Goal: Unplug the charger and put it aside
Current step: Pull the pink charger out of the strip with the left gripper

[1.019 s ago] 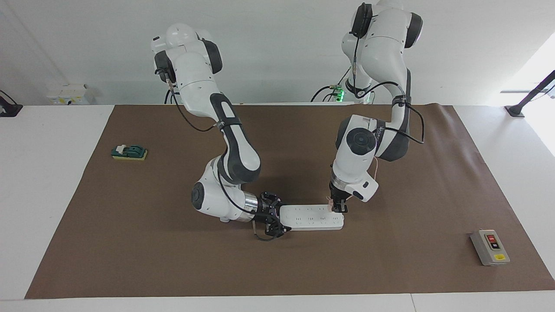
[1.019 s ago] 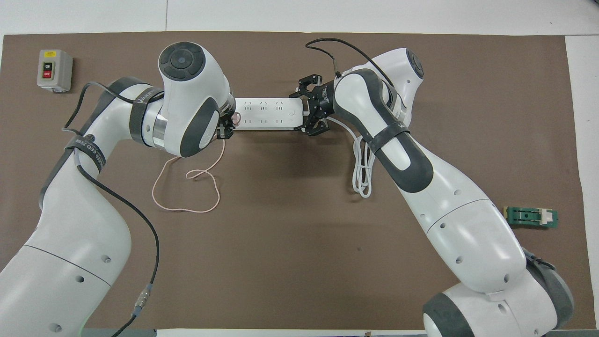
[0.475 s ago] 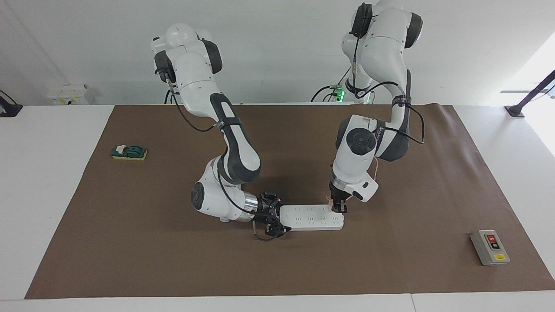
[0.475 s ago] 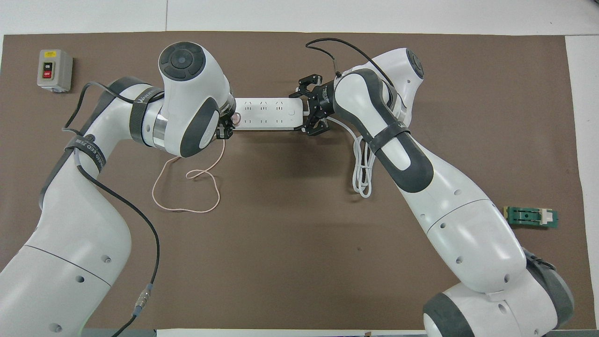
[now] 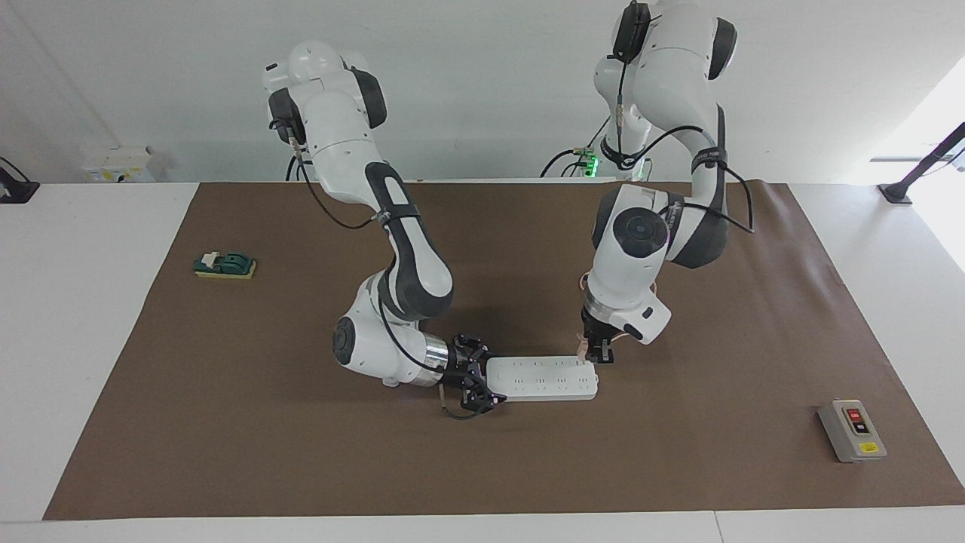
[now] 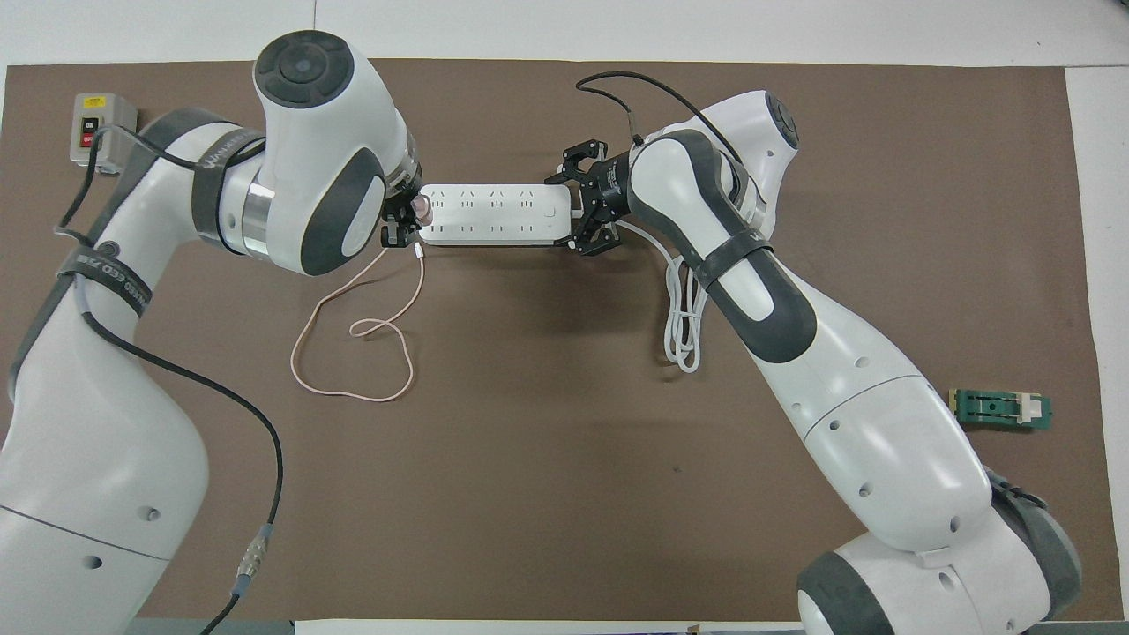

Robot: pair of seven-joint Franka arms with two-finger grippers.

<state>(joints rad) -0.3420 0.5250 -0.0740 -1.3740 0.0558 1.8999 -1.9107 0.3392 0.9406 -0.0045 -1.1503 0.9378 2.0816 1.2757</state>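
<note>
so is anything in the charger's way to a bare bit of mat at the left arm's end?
Nothing visible. The left end effector holds the charger at the power strip's end; the right end effector grips the other end. Only a loose pale cable and the grey switch box lie on the mat toward that end, the box farther out.

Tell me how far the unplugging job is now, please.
Done: the charger looks lifted out of the strip; in the facing view it hangs just above the strip's end. In hand: the left hand is shut on the charger, while the right hand holds the strip's other end. Left: set the charger aside on the mat and release it.
</note>
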